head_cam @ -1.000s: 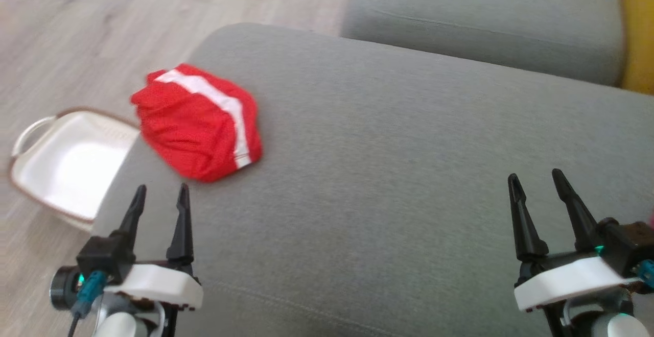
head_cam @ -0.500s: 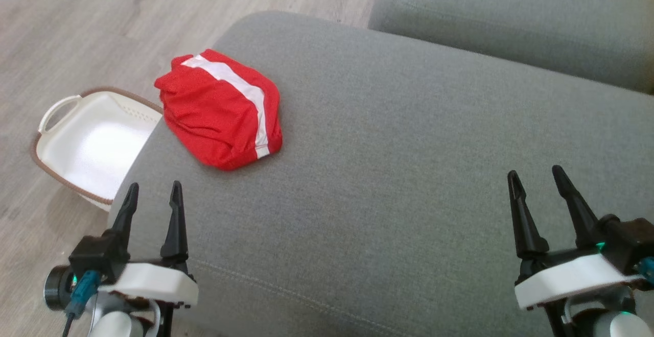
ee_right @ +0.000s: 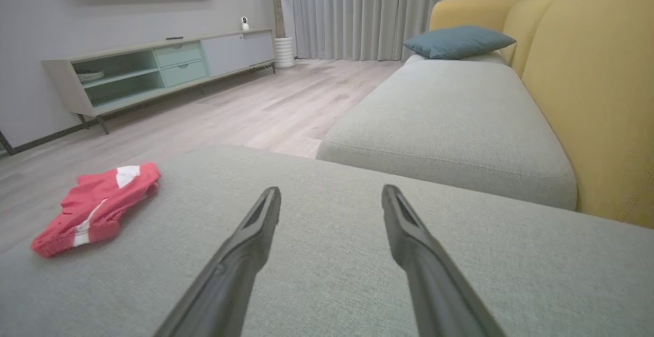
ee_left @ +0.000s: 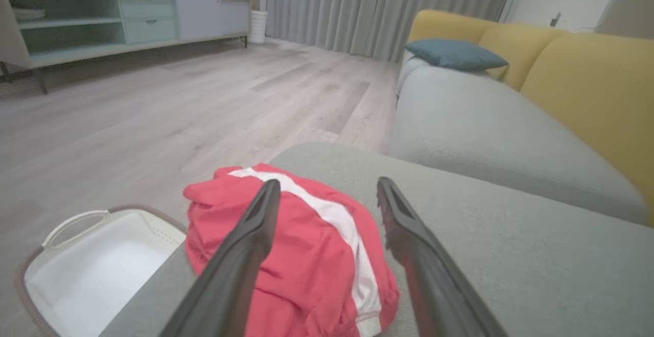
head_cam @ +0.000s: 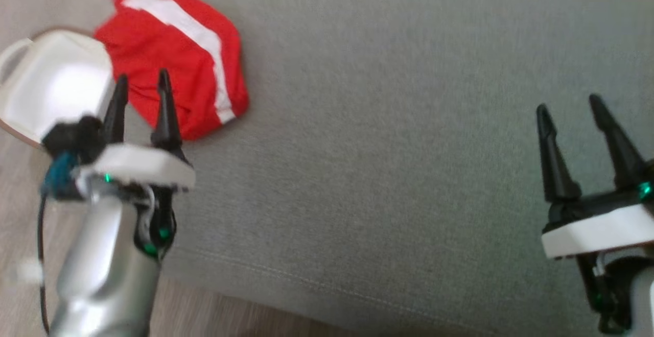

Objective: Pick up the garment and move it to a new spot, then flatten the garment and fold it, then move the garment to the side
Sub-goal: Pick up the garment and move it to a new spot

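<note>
- Left gripper, head view: dark fingers spread wide, empty, tips overlapping the crumpled red garment with a white stripe at the grey fabric cushion's left edge, beside a white plastic basket; right gripper, likewise spread and empty, over the cushion's right part.
- Left wrist view: garment seen between the parted fingers.
- Right wrist view: garment well apart, at the cushion's left edge.

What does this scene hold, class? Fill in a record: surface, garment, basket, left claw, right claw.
surface: grey cushion
garment: red with a white stripe, bunched, at the cushion's left edge
basket: white, on the floor beside the cushion
left claw: open, empty, aimed at the garment
right claw: open, empty, above bare cushion
</note>
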`<state>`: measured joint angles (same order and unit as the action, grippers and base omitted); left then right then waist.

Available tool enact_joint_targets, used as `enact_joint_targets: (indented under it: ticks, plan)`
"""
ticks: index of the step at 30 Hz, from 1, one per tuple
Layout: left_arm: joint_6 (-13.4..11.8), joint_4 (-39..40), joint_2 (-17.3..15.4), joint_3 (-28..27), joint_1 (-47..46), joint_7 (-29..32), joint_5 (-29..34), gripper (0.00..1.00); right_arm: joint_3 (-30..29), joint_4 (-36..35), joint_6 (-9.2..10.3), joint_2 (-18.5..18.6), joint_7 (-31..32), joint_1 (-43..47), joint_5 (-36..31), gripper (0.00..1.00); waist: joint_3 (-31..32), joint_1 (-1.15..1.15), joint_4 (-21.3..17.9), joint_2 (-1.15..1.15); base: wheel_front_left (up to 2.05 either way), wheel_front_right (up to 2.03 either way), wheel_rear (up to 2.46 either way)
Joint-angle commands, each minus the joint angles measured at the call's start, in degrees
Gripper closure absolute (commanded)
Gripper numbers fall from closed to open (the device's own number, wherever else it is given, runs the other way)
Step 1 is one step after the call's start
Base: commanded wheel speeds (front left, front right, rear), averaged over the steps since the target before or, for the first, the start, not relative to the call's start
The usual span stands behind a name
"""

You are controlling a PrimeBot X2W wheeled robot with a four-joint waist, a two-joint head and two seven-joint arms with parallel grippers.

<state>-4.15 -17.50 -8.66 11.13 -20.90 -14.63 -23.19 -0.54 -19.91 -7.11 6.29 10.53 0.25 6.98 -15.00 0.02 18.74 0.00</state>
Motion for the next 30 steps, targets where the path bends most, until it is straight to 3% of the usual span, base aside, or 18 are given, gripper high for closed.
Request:
enact_joint_targets:
  ticks: [1, 8, 14, 15, 16, 18, 24, 30]
  plan:
    - [0.6, -1.5, -1.5, -2.7, -3.9, 0.5, -0.8, 0.00, 1.0, -2.7, -0.37, 1.0, 0.4, -1.9, -0.3, 0.00, -6.8, -0.02, -3.0, 0.00, 0.00, 0.00, 0.00]
    - [6.2, -24.5, -2.6, -2.6, -18.1, 8.4, -4.7, 0.00, 1.0, -3.9, -0.37, 2.1, 0.7, -4.5, -0.3, 0.00, -12.4, -0.02, -5.0, 0.00, 0.00, 0.00, 0.00]
    - [8.4, -39.6, -2.8, -2.2, -24.9, 16.3, -6.8, 0.00, 1.2, -3.0, -0.37, 2.0, 0.2, -5.4, 0.2, 0.00, -12.7, -0.02, -5.8, 0.00, 0.00, 0.00, 0.00]
    - [8.6, -41.0, -3.0, -2.2, -25.6, 16.6, -7.0, 0.13, 1.1, -2.8, -0.37, 2.0, 0.1, -5.4, 0.2, 0.00, -12.5, -0.02, -5.9, 0.00, 0.00, 0.00, 0.00]
    - [9.0, -42.3, -3.1, -1.9, -26.1, 16.9, -7.1, 1.00, 1.0, -2.6, -0.37, 1.9, 0.0, -5.5, 0.4, 0.00, -12.3, -0.02, -5.9, 0.00, 0.00, 0.00, 0.00]
    - [9.7, -44.1, -3.2, -1.2, -26.7, 17.1, -6.9, 1.00, 0.8, -2.1, -0.37, 1.8, -0.4, -5.5, 0.5, 0.00, -11.4, -0.02, -5.8, 0.00, 0.00, 0.00, 0.00]
    - [8.2, -43.0, -5.0, -0.1, -26.4, 3.5, -4.0, 1.00, 0.9, 0.1, -0.37, 1.0, -2.4, -4.4, 0.6, 0.00, -4.7, -0.02, -5.3, 0.00, 0.00, 0.00, 0.00]
    - [6.0, -35.0, -5.8, -0.5, -21.3, 0.0, -2.6, 1.00, 1.3, 2.0, -0.37, -0.4, -3.9, -1.9, 1.4, 0.00, 2.9, -0.02, -6.0, 0.00, 0.00, 0.00, 0.00]
